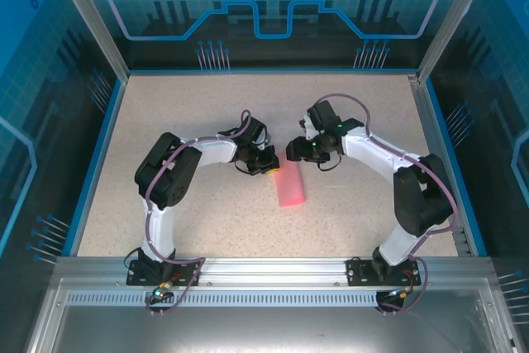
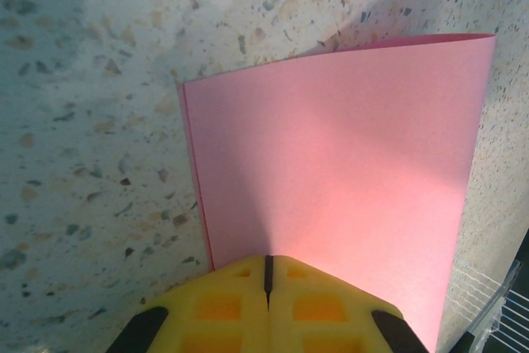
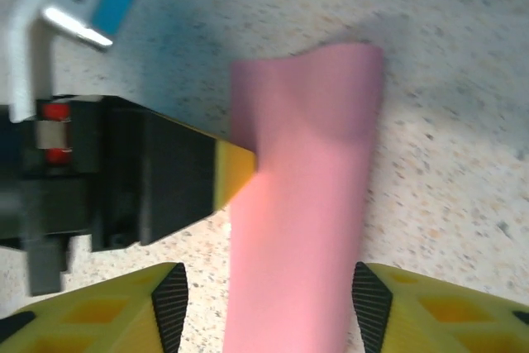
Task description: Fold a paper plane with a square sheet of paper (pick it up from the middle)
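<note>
Left wrist view: left claw (image 2: 267,277) pinches the folded-over square sheet of paper (image 2: 339,163) at its edge, lying mid bench (image 2: 83,80), apparently steadying it while the right claw (image 3: 264,307), half open, straddles one end.

Top view looks down on the whole table (image 1: 207,105); both wrist views closely share the pink sheet (image 2: 331,171).

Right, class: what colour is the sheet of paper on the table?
The paper is plain pink all over, with no pattern. It shows best in the left wrist view.
</note>
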